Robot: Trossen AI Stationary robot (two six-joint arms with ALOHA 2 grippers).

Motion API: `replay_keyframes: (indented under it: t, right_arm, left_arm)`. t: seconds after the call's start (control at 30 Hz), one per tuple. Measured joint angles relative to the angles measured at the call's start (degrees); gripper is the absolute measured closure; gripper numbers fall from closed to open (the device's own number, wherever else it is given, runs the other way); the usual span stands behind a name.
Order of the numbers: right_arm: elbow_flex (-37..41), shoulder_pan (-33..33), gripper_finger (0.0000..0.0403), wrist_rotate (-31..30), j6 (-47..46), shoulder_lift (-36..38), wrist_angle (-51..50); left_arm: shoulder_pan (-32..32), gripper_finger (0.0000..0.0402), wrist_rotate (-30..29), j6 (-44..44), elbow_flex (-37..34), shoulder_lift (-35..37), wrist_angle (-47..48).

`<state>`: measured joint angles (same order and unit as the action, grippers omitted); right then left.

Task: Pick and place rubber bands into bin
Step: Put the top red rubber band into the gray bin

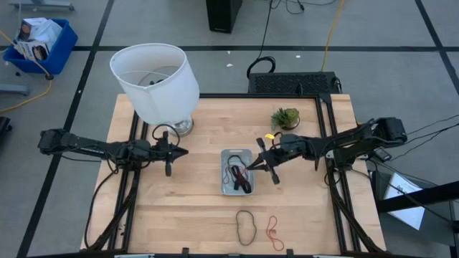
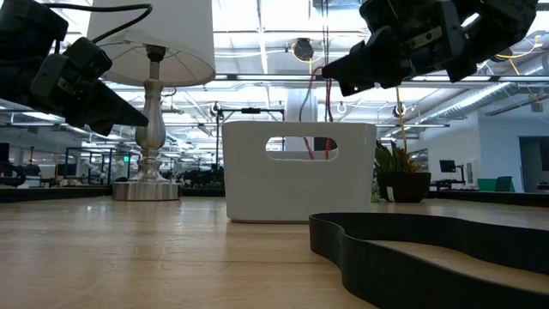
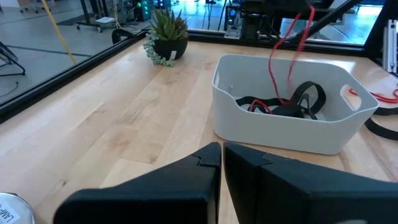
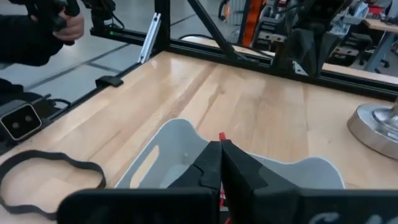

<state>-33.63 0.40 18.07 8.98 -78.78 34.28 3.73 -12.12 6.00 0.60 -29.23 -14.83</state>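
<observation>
The bin (image 1: 228, 155) is a small light-grey tray at the table's middle. It holds black and red rubber bands (image 3: 292, 106). My right gripper (image 1: 251, 164) is above the bin's right side, shut on a red rubber band (image 3: 287, 50) that hangs into the bin. It also shows in the low view (image 2: 324, 103). A black rubber band (image 1: 246, 226) and a red rubber band (image 1: 273, 229) lie flat on the table near its front edge. My left gripper (image 1: 183, 152) is shut and empty, above the table left of the bin. My right gripper pinches the red rubber band's upper end (image 4: 221, 137) between its two shut fingertips. The fingers come from the table's right side, slanting down. The band hangs slack below the fingers as a long loop, its lower part (image 3: 272, 87) down inside the bin.
A white lamp (image 1: 155, 80) stands at the table's far left, with its metal base (image 1: 181, 127) close to my left gripper. A small potted plant (image 1: 285, 117) stands beyond the bin, a little to its right. A person's hand (image 4: 65, 25) shows beyond the table in the right wrist view.
</observation>
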Motion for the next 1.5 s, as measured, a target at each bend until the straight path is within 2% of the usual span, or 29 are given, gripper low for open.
replay_keyframes:
  t: [0.1, 0.4, 0.57, 0.8, 1.07, 1.17, 1.23, 1.3, 1.37, 1.43, 1.5]
  right_arm:
    - [0.00, 0.00, 0.0375, 0.04, -0.84, 0.13, 0.19]
    - [-0.01, 0.00, 0.0255, -1.75, -4.00, 2.53, -0.85]
    - [0.07, 0.00, 0.0222, -1.49, -5.56, 3.23, -3.64]
    - [0.07, 0.02, 0.0209, -1.28, -6.18, 3.34, -10.76]
    - [-1.82, 0.46, 0.0207, -0.41, -5.93, 2.91, -8.81]
    - [-3.17, 0.48, 0.0205, -3.02, -4.29, 2.57, -11.27]
    - [-4.17, 0.67, 0.0205, -6.82, -4.80, 2.24, -14.36]
    - [-4.45, 1.27, 0.0208, -7.05, -0.89, 1.48, -14.20]
    - [-4.43, 2.10, 0.0210, -9.85, -2.34, 0.43, -11.63]
    - [-4.53, 3.20, 0.0213, -9.87, 2.15, -1.34, -7.90]
    - [-4.48, 5.52, 0.0214, -15.97, 8.20, -2.46, -8.06]
  left_arm:
    - [0.00, 0.0376, 0.00, 0.02, 0.00, 0.00, 0.02]
    - [-0.02, 0.0376, 0.00, 0.20, 0.00, 0.00, 0.06]
    - [-0.02, 0.0376, 0.00, 0.26, 0.00, 0.00, 0.02]
    - [-0.01, 0.0376, 0.00, 0.03, 0.00, 0.00, 0.04]
    - [-0.02, 0.0376, -0.88, 0.00, 0.00, 0.00, -0.23]
    - [0.00, 0.0376, -1.07, 0.17, 0.00, 0.00, -0.56]
    - [-0.02, 0.0376, -1.07, 0.28, 0.00, 0.00, -0.90]
    - [0.00, 0.0376, -1.07, 0.60, 0.00, 0.00, -0.79]
    - [-0.02, 0.0376, -1.06, 0.57, 0.00, 0.00, -0.82]
    - [-0.02, 0.0376, -1.07, 0.37, 0.00, 0.00, -0.90]
    - [-0.02, 0.0376, -1.07, 0.33, 0.00, 0.00, -0.87]
